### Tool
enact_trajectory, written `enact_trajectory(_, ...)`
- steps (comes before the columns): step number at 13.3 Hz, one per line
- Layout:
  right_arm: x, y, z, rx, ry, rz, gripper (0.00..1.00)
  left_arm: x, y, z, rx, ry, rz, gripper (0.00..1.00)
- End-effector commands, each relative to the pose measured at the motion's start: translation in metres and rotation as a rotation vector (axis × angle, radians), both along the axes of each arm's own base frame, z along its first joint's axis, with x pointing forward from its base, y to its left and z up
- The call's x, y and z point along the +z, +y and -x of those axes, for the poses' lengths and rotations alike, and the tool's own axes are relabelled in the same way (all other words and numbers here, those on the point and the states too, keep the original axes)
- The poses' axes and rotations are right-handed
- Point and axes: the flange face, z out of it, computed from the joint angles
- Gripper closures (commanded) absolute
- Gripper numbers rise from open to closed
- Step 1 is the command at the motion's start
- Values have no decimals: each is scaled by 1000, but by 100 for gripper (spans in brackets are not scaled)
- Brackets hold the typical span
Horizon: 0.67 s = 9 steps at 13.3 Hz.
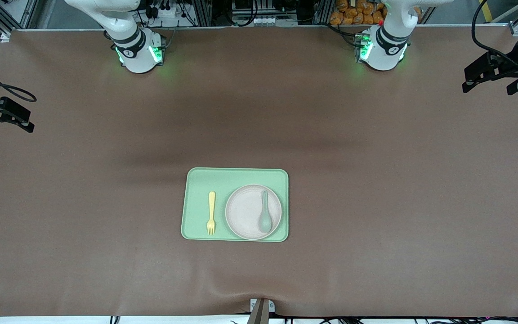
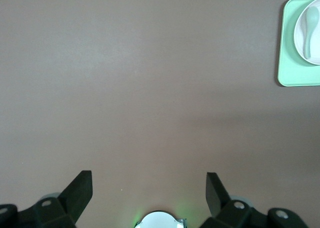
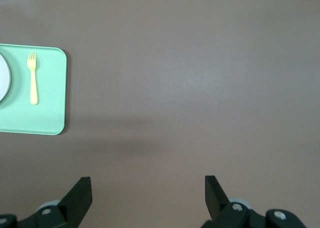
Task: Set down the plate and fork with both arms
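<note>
Both task items are seen on the green tray (image 1: pixel 236 175): the plate (image 1: pixel 247 211) with a spoon (image 1: pixel 265 218) in it, the fork (image 1: pixel 212 212) beside it. Placement appears done; the left end effector (image 2: pixel 149 190) and right end effector (image 3: pixel 148 193) are held apart, empty, well away from the tray.

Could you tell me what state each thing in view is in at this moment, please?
plate: upright on the tray, spoon resting on it.
fork: lying flat on the tray beside the plate, untouched.
spoon: lying on the plate.
tray: flat on the table.
left gripper: open, holding nothing, over bare table; arm waits.
right gripper: open, holding nothing, over bare table.
</note>
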Motion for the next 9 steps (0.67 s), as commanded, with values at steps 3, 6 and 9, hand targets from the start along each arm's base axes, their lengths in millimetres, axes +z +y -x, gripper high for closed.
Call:
enact_trajectory(3,14,6,-3,-4,-23,10,0,6,-2,6,-34,0,-24,0)
enact_trajectory(6,20,6,-5,1,-33,10,0,5,-3,5,-66,2,-22,0)
enact_trajectory(9,17,7,-7,1,-28,8,0,5,-6,6,-68,2,-22,0)
